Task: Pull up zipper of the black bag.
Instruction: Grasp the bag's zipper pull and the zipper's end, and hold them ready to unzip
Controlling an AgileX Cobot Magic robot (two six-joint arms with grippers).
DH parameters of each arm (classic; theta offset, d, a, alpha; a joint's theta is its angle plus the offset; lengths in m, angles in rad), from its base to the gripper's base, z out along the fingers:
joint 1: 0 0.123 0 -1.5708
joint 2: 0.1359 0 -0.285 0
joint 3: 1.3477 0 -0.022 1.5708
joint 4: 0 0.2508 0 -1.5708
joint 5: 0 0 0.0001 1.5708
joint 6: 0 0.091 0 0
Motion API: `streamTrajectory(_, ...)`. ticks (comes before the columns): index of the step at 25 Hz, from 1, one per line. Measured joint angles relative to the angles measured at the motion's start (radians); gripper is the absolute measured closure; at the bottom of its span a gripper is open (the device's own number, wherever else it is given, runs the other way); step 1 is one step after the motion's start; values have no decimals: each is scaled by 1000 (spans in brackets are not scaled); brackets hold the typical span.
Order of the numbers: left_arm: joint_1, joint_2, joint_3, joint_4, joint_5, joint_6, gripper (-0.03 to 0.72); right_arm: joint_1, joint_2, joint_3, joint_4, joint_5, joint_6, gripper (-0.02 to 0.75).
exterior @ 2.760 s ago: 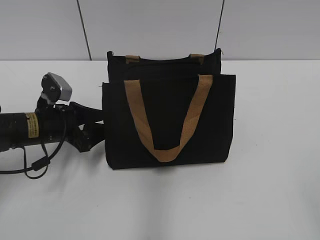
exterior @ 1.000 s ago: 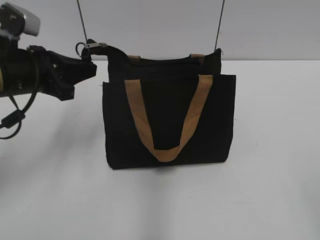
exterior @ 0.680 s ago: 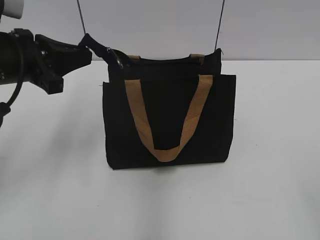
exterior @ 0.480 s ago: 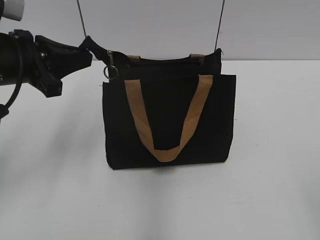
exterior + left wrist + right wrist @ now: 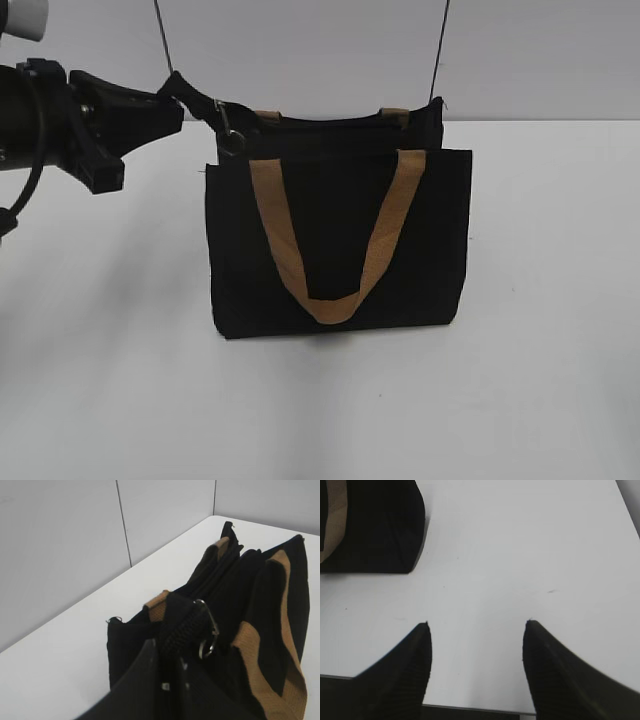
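The black bag (image 5: 340,240) stands upright on the white table, its tan handles hanging down the front. My left gripper (image 5: 176,97) is at the bag's top left corner, shut on a black woven strap (image 5: 184,625) at the end of the zip line, pulled out to the left. The zipper pull, a small silver tab with a ring (image 5: 231,139), hangs free just right of the fingertips and also shows in the left wrist view (image 5: 207,642). My right gripper (image 5: 477,630) is open and empty over bare table, with a bag corner (image 5: 375,530) at its upper left.
The white table (image 5: 540,380) runs around the bag on all sides. A grey panelled wall (image 5: 320,50) stands close behind the bag. The near table edge (image 5: 470,707) lies just below my right fingertips.
My left gripper rose from beside the bag's lower left side to its top left corner and drew the black strap out leftward. The silver pull flipped down and now hangs, swinging slightly.
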Motion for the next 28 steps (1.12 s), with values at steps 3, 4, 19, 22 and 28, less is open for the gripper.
streamTrajectory(3, 0, 0, 0, -2, 0, 0, 659, 0, 0, 0, 9, -3, 0, 287)
streamTrajectory(4, 0, 0, 0, -2, -1, 0, 659, 0, 0, -2, 16, -7, 0, 287)
streamTrajectory(19, 0, 0, 0, -7, -7, -1, 660, 0, 445, -37, 561, -221, -509, 287)
streamTrajectory(22, 0, 0, 0, -7, -7, -1, 660, 0, 596, -37, 744, -294, -758, 287)
streamTrajectory(28, 0, 0, 0, -10, -7, -1, 660, 57, 916, -56, 1103, -351, -1162, 287)
